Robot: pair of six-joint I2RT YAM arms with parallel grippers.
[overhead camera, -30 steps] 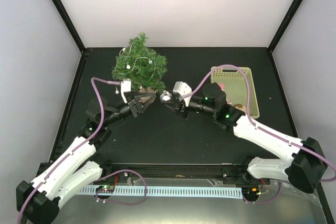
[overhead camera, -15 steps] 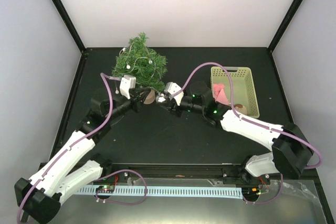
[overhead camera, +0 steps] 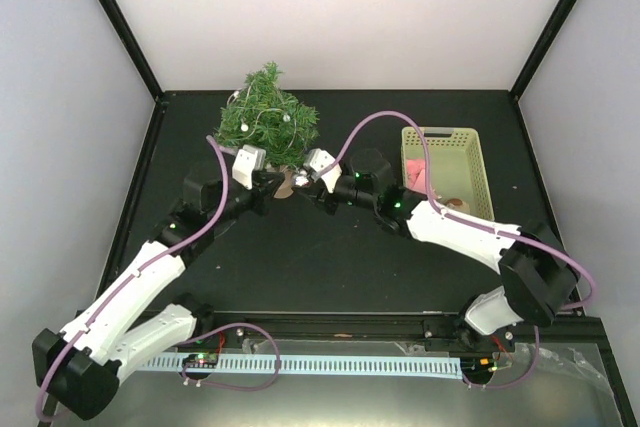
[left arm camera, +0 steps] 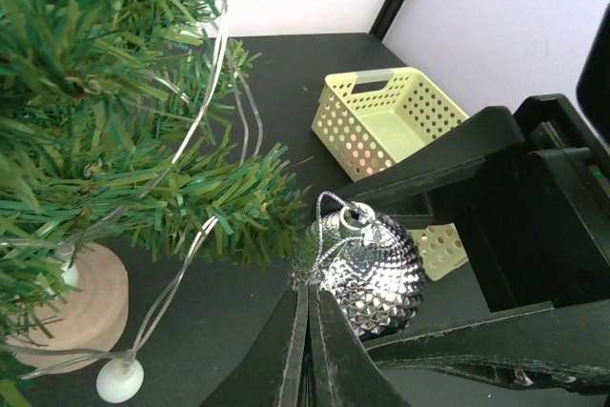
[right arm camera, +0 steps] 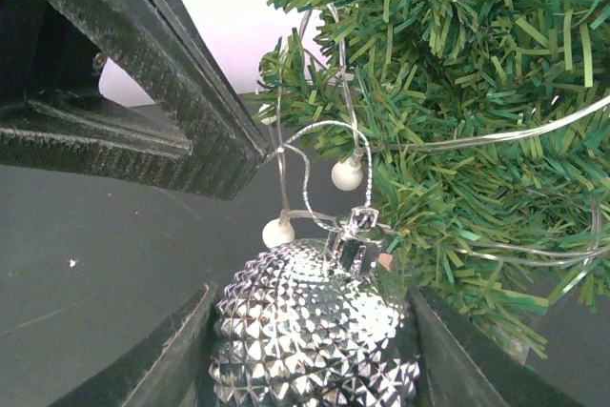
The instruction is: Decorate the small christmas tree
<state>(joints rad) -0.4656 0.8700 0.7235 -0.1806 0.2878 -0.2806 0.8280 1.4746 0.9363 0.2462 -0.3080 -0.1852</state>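
Dark green tree [overhead camera: 268, 117], faceted silver bauble [right arm camera: 315, 331], pale-green basket [left arm camera: 386, 121].

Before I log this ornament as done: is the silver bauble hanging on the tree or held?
Held, not hung: the silver bauble sits between the right fingers beside the tree; its loop leads to the left fingers.

A pale green perforated basket [overhead camera: 484, 179] is set on the black tabletop [overhead camera: 330, 267], toward its right rear. A pink item [overhead camera: 414, 175] and a round tan piece [overhead camera: 455, 204] are seen inside it. A white slotted strip [overhead camera: 350, 364] is mounted along the near edge.
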